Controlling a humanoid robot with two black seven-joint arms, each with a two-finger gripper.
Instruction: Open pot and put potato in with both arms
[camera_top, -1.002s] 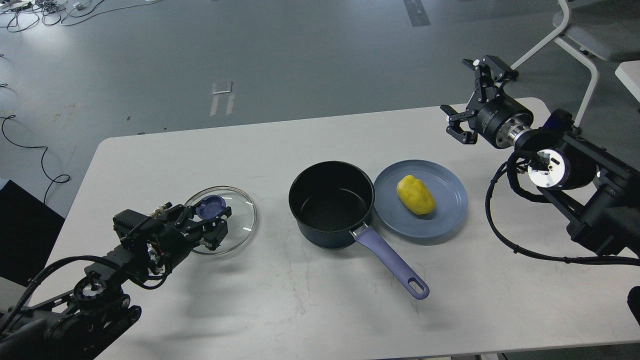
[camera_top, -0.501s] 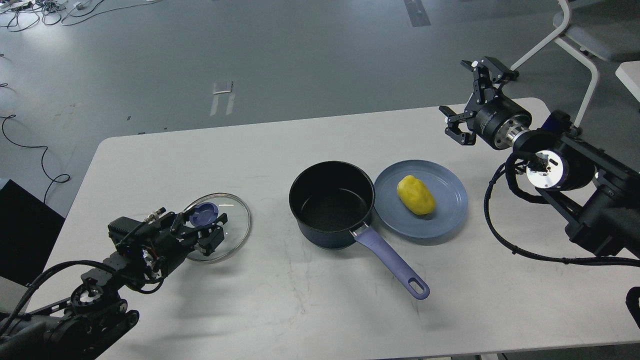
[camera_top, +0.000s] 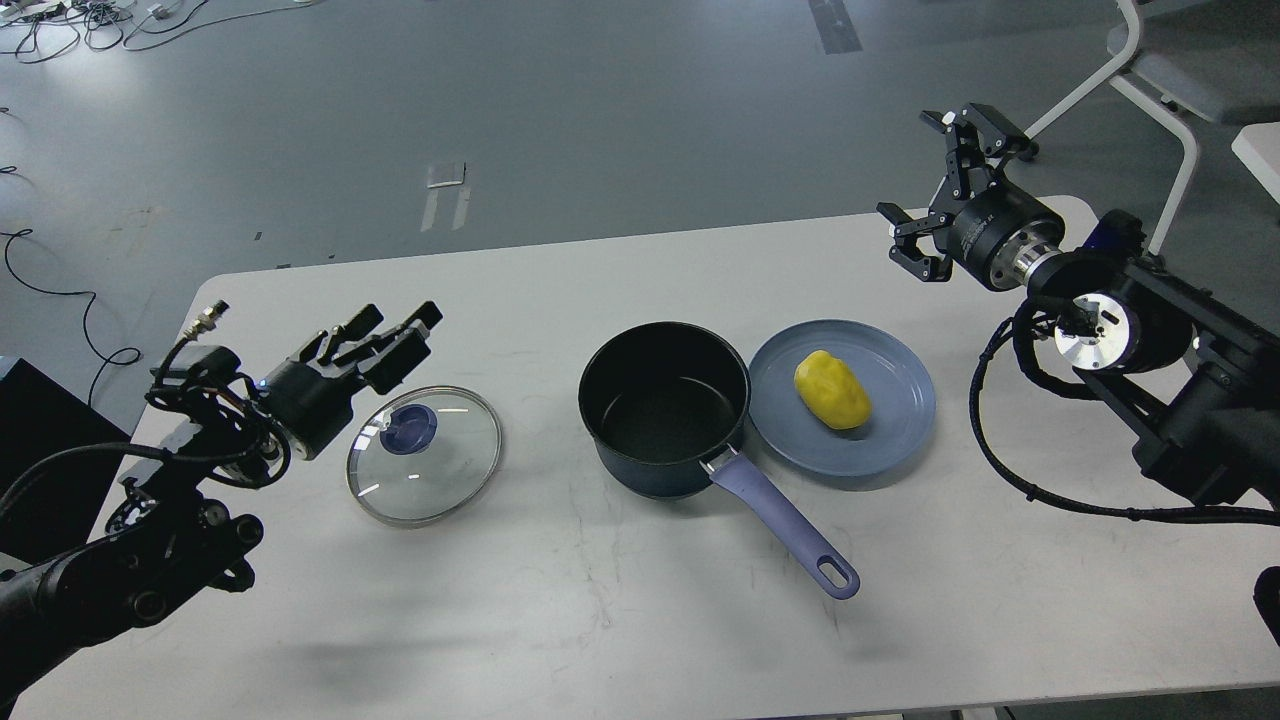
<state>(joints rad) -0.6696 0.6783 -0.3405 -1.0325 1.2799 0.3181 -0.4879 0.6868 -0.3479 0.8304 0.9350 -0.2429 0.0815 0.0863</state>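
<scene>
A dark pot (camera_top: 664, 405) with a lilac handle (camera_top: 786, 523) stands open in the middle of the white table (camera_top: 620, 620). Its glass lid (camera_top: 425, 455) with a blue knob lies flat on the table to the left. A yellow potato (camera_top: 831, 390) lies on a blue plate (camera_top: 890, 420) right of the pot. My left gripper (camera_top: 385, 335) is open and empty, raised just above and behind the lid's left side. My right gripper (camera_top: 945, 185) is open and empty, high above the table's far right part, behind the plate.
A white chair (camera_top: 1150, 70) stands behind the table's far right corner. Cables lie on the floor at the far left. The table's front edge runs near the bottom of the view.
My left gripper set the lid down on the table, let go of its knob, and rose up and back to the left. My right gripper barely moved.
</scene>
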